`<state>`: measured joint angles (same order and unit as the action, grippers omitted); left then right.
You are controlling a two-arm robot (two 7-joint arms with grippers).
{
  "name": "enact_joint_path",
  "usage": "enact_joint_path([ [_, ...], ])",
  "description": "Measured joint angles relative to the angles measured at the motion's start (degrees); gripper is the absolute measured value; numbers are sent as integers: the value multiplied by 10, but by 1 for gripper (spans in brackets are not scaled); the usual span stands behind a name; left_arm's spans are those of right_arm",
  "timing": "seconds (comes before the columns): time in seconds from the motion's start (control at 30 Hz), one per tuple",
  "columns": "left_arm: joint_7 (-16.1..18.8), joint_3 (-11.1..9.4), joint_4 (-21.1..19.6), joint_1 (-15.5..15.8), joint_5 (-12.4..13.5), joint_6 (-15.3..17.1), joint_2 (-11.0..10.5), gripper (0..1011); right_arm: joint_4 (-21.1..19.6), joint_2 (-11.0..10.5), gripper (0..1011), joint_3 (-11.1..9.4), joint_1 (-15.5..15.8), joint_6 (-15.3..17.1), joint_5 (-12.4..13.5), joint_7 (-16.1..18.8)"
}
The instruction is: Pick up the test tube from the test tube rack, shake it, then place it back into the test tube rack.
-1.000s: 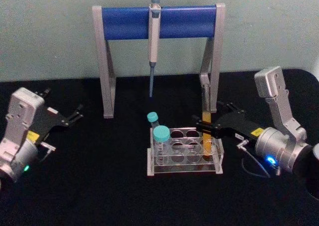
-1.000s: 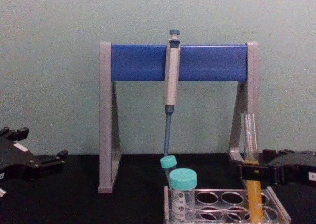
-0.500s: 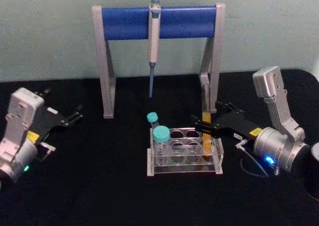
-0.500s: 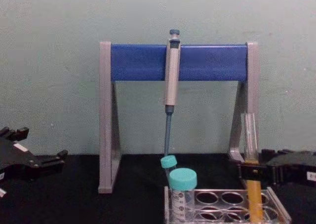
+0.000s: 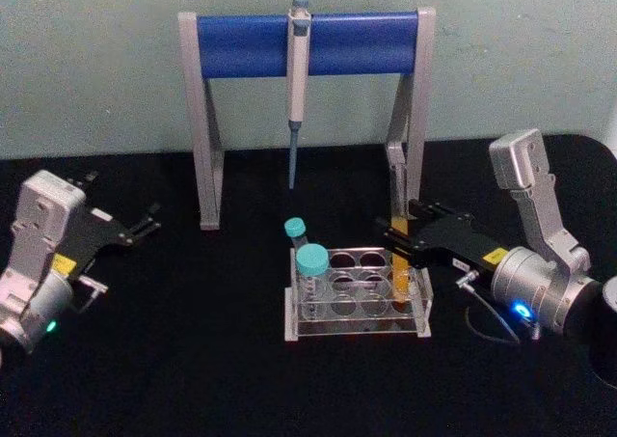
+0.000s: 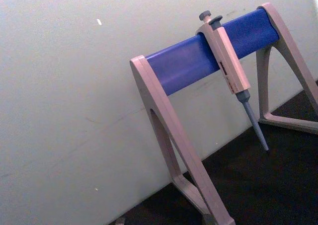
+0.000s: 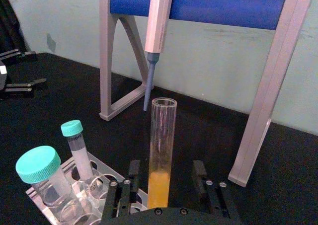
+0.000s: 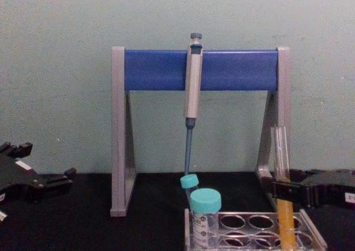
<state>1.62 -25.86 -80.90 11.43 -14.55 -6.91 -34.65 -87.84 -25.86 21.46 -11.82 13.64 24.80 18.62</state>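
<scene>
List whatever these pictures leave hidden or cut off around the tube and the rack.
- Bottom of the glass tube: in the right wrist view it is hidden behind the body of the right gripper; in the chest view it is cut off by the lower edge.
- Front of the rack: cut off by the chest view's lower edge.
- Left gripper: its body is cut off by the chest view's left edge.

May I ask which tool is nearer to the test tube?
Right. The right tool straddles the test tube in the test tube rack; the left tool sits far to its left.
</scene>
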Motion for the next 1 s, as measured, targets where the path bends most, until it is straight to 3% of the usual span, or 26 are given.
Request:
enact_joint_path([
  [0.5,0,0,0,0,0,0,0,1002,-1,0,232,0,0,-1,1,0],
  [1.0,0,0,0,0,0,0,0,1001,-3,2,232,-1,4,-12,-4,5],
])
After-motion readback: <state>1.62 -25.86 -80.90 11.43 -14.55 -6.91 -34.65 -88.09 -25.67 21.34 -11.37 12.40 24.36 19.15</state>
